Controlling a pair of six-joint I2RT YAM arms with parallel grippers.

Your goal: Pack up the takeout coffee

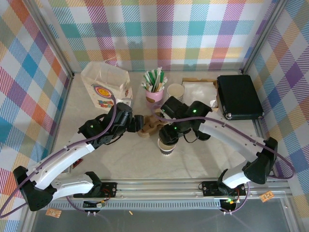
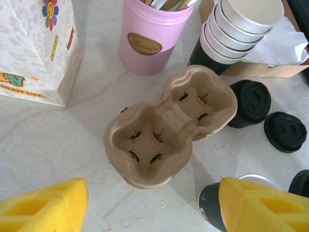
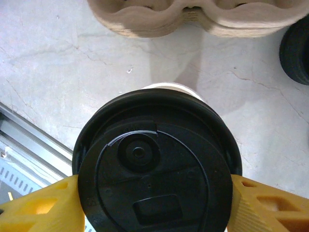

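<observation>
Pale tabletop [image 1: 130,164], takeout coffee [image 3: 154,179] near pulp carrier [image 2: 169,128], loose lids [image 2: 285,131]

Enclosed on 3 sides by pastel plaid walls [image 1: 159,29]. Pale, marble-veined tabletop [image 1: 120,164]; aluminium rail [image 1: 159,184] along near edge. Even, diffuse lighting, soft shadows.

Occlusions and crops across the three views.
Top: right gripper [image 1: 170,137] covers part of the coffee cup [image 1: 166,149], and the cup carrier [image 1: 145,129] is a sliver between the two wrists, pockets unreadable. Left wrist: left gripper [image 2: 153,191] fingers [image 2: 43,208] are clipped by the bottom edge, and one hides part of the cup. Paper bag [image 2: 34,48], pink holder [image 2: 152,38], cup stack [image 2: 241,24] and a loose lid [image 2: 301,183] are cropped. Right wrist: cup lid [image 3: 154,179] runs off the bottom and hides the cup body. Finger contact can't be told.
</observation>
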